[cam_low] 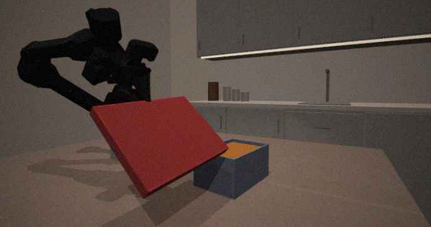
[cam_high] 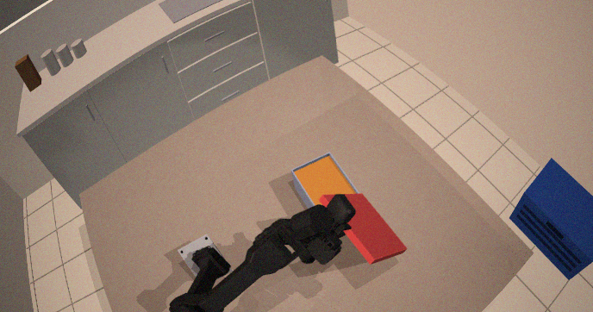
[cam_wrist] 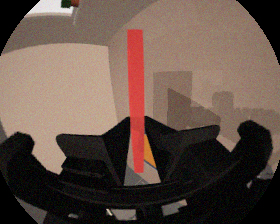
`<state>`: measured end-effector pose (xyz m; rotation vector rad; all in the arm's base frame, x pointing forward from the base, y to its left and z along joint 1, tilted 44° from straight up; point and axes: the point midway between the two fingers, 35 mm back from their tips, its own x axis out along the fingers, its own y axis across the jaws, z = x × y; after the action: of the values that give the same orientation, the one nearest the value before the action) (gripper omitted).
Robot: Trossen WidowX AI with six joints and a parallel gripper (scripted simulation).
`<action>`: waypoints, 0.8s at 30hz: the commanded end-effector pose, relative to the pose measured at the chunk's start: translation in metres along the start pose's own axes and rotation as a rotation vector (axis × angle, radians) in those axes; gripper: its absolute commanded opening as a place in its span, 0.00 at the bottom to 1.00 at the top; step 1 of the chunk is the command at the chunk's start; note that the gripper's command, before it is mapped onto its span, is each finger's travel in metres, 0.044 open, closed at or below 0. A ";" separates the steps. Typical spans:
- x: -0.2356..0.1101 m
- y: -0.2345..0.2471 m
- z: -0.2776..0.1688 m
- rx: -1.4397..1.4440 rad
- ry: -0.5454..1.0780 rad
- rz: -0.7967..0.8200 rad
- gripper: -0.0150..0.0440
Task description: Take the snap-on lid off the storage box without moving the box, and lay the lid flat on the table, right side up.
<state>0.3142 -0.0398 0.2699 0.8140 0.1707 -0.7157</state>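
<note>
Gripper is closed on the red lid, clamping it by one edge w/ fingers only a little apart; in the wrist view the lid shows edge-on as a thin red strip running straight up from between the fingers. Arm reaches from its base plate near the table's front-left corner toward the middle.

Lid hangs in the air, tilted steeply, high edge at the gripper, low edge toward the table's right, not touching the table. From above, its near corner overlaps the box's front edge; rest sticks out toward the table's right side.

Box sits approx. mid-table, open, blue-grey walls, orange inside. Lid shadow falls on the table beside the box.

Blue crate on the floor, well apart, off the table's right edge.
</note>
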 end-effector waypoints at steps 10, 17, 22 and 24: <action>-0.008 0.005 0.031 0.015 -0.004 0.028 0.25; -0.009 0.004 0.045 0.015 -0.005 0.029 0.25; -0.010 0.003 0.056 0.014 -0.005 0.029 0.25; -0.011 0.002 0.060 0.014 -0.005 0.029 0.25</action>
<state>0.3029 -0.0738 0.3027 0.8177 0.1697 -0.7154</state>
